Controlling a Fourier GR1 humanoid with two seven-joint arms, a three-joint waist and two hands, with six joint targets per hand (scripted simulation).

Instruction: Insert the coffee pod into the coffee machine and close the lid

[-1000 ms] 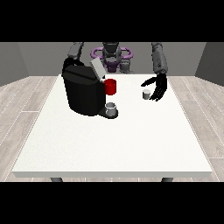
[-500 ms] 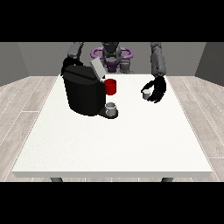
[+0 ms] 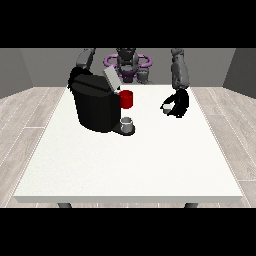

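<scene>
Front view shows, nearest, the bare white surface [image 3: 125, 165], then mid-frame the coffee machine [image 3: 95, 102] with its lid [image 3: 111, 79] raised, and right of it the hand [image 3: 176, 104] curled around the coffee pod [image 3: 167, 107], insertion and closing apparently remaining.

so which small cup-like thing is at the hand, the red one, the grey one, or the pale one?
The pale coffee pod, right at the hand at the view's right. The red cup and grey cup sit by the coffee machine.
</scene>
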